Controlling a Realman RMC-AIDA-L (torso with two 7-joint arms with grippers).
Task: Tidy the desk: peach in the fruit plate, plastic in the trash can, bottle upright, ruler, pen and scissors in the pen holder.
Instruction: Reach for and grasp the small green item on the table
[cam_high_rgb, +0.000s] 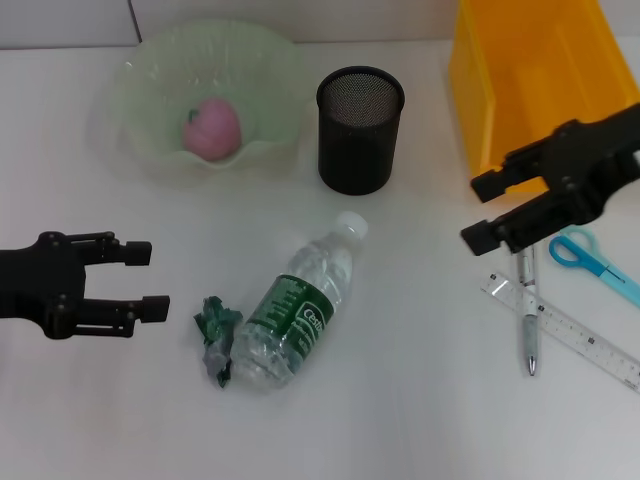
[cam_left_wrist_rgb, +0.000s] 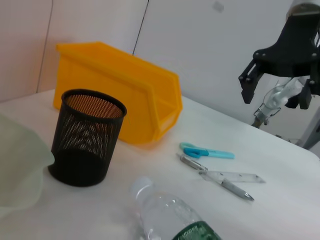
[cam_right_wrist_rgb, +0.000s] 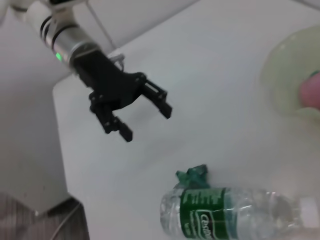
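A pink peach (cam_high_rgb: 212, 128) lies in the pale green fruit plate (cam_high_rgb: 150, 100) at the back left. A clear bottle (cam_high_rgb: 298, 305) with a green label lies on its side in the middle, with crumpled green plastic (cam_high_rgb: 217, 334) touching its base. The black mesh pen holder (cam_high_rgb: 359, 128) stands behind it. A pen (cam_high_rgb: 529, 315), a clear ruler (cam_high_rgb: 565, 329) and blue scissors (cam_high_rgb: 592, 260) lie at the right. My left gripper (cam_high_rgb: 148, 280) is open, left of the plastic. My right gripper (cam_high_rgb: 478, 212) hangs open above the pen's upper end.
A yellow bin (cam_high_rgb: 540, 70) stands at the back right, beside the pen holder. In the left wrist view the bin (cam_left_wrist_rgb: 125, 100), pen holder (cam_left_wrist_rgb: 87, 137), scissors (cam_left_wrist_rgb: 207, 151) and ruler (cam_left_wrist_rgb: 230, 176) show, with the right gripper (cam_left_wrist_rgb: 272, 85) above them.
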